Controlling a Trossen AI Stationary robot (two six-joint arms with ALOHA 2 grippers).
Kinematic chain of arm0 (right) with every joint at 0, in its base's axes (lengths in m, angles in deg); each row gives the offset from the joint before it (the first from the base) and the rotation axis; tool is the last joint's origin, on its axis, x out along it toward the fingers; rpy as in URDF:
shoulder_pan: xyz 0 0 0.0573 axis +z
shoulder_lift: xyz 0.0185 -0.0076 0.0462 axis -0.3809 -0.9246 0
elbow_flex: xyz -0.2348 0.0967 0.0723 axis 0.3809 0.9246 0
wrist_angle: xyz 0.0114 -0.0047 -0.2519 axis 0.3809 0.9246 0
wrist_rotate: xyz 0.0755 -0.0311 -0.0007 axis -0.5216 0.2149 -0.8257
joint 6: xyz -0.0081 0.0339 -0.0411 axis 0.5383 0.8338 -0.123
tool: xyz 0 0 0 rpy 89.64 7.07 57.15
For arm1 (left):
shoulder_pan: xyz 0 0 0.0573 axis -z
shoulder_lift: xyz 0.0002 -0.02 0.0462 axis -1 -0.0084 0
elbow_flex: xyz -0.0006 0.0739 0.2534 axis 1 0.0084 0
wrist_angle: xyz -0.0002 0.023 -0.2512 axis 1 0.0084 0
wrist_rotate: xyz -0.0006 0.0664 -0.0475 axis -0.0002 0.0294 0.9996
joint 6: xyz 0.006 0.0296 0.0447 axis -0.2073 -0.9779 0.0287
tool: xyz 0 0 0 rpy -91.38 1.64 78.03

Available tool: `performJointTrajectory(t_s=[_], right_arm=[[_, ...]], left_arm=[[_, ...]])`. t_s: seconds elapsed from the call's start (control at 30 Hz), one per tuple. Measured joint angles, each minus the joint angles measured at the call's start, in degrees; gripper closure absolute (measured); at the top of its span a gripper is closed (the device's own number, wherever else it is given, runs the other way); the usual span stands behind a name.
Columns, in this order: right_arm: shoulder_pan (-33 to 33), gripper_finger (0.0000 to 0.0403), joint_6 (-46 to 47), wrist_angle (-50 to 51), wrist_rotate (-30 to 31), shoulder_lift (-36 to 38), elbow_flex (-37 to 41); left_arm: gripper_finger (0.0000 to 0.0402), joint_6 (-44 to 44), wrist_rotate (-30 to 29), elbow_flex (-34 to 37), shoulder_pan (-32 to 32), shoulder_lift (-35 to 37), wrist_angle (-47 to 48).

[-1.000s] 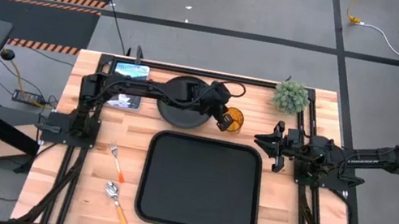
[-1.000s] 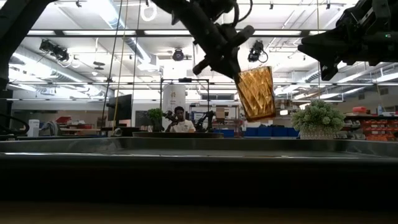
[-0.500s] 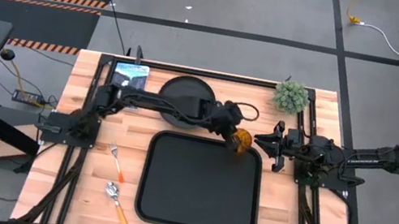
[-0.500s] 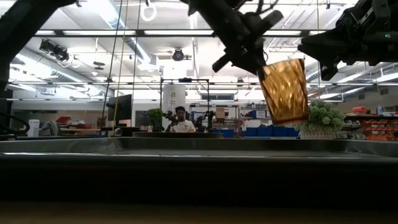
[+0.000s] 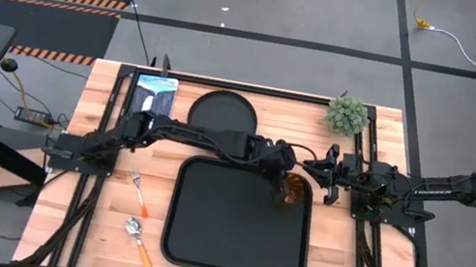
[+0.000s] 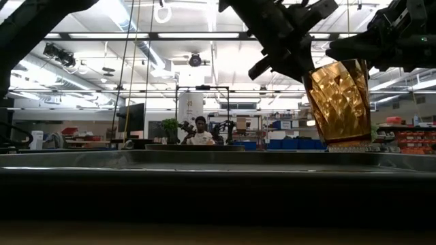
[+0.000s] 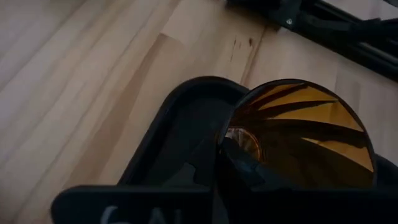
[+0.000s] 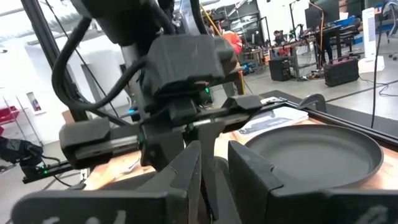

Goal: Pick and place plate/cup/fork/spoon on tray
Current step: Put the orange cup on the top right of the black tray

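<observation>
High view: left gripper [image 5: 285, 183] reaches across, clamped on the cup [image 5: 292, 190] over the tray [image 5: 199, 245], at the tray's corner nearest the plant [image 5: 347, 115]. Plate [image 5: 224, 111] on the table just beyond the tray's far edge. Fork [image 5: 140, 193] and spoon [image 5: 139, 239] lie off the tray, on its left-arm side. Right gripper [image 5: 319, 171] waits beside that same tray corner; fingers are partly open.

Low view: cup [image 6: 337, 102] held upright above the tray rim [image 6: 204, 160], not touching it.

Left wrist view: cup mouth [image 7: 311, 140] sits over the tray corner [image 7: 186, 112].

Right wrist view: plate [image 8: 323, 152] visible beyond the left arm.

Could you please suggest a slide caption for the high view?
Left gripper carries the cup over the tray's far right corner.
</observation>
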Motion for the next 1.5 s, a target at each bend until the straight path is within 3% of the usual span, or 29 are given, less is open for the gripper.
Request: performJointTrajectory(t_s=[0.87, 1.5], right_arm=[[0.00, 0.0315, -0.02, -0.07, 0.07, 0.00, 0.00], [-0.02, 0.0315, -0.02, -0.02, 0.07, 0.00, 0.00]], left_arm=[[0.0379, -0.74, -0.51, 0.07, -0.44, -4.28, -3.87], [0.0272, -3.93, -1.45, -2.07, -0.45, -4.32, -4.49]])
